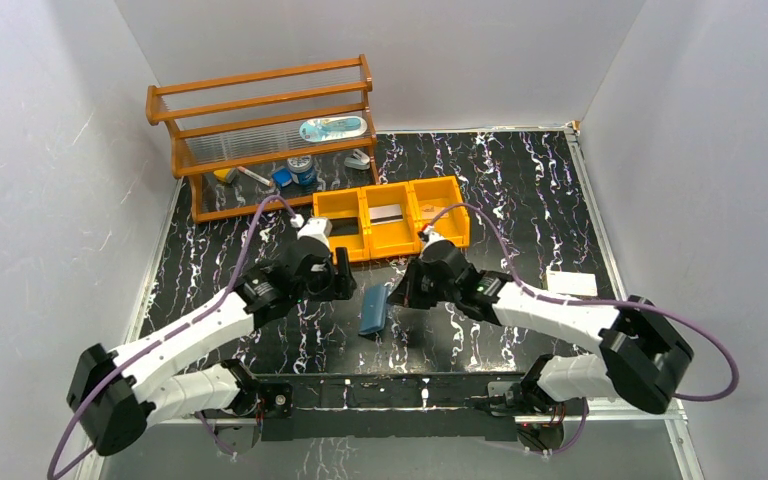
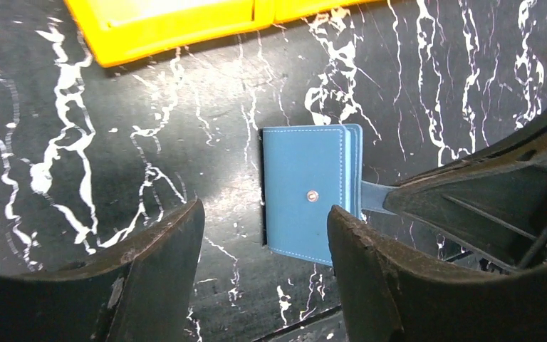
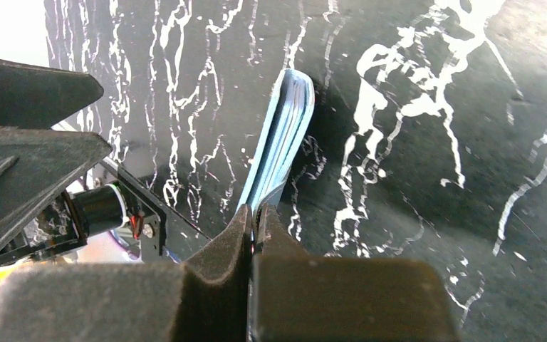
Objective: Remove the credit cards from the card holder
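Bright, even overhead light, soft shadows; the close right end effector [image 3: 254, 217] looks blurred, corner overexposed.

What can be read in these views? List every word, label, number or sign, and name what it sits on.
No text can be read in any view.
On the blue-and-white pack on the wooden rack: some print, too blurred to read.
On the small items on its lower shelf: labels too small to read.
On the card holder: no text, only a snap stud.
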Controlling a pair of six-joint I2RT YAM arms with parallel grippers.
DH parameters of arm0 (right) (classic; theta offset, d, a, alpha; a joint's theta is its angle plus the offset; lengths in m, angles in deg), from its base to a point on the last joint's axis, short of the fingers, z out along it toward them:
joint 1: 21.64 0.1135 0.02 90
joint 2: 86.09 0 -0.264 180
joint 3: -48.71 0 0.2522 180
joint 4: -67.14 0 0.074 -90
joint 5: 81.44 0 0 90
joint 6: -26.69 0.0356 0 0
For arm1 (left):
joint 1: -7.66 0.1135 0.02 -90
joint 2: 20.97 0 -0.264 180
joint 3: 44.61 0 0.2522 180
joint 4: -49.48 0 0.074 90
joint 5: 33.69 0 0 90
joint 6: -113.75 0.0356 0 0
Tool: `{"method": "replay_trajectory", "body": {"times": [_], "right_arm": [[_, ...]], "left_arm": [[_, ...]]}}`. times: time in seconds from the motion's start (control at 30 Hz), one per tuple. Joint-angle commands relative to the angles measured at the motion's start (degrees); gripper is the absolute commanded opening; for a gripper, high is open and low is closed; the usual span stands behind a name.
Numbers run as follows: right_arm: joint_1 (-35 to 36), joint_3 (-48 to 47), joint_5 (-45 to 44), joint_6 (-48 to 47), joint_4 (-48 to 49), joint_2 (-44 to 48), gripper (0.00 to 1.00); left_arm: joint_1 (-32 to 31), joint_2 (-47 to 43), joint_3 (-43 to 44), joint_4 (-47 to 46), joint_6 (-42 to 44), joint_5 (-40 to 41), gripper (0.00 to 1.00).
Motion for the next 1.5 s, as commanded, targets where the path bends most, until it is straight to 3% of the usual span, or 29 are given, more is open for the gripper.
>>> {"method": "replay_trajectory", "body": {"times": [0.0, 0.27, 0.6, 0.87, 1.1, 1.47], "right_arm": [[-0.22, -7.13, 5.26, -2.89, 4.00, -4.41, 0.01], [0.46, -13.27, 10.79, -4.33, 6.68, -11.24, 0.02], [0.75, -12.07, 10.45, -0.86, 8.18, -13.83, 0.02], [0.72, -5.45, 0.17, 1.56, 2.39, -10.08, 0.02], [0.62, -0.60, -0.67, 3.15, 3.29, -7.37, 0.02], [0.66, 0.47, -1.88, 3.71, 2.45, -6.07, 0.03]], "left_arm": [[-0.25, -6.56, -1.81, 4.05, -1.31, 7.42, 0.63], [-0.25, -11.75, -2.56, 7.68, -2.59, 12.05, 0.66], [-0.21, -10.54, -2.47, 8.13, -2.39, 11.98, 0.67], [-0.25, -8.28, -2.58, 5.91, -0.86, 6.75, 0.68], [-0.25, -4.09, -3.42, 1.01, -0.21, -1.35, 0.69], [-0.21, 2.75, -3.89, -0.64, -0.60, -3.34, 0.68]]}}
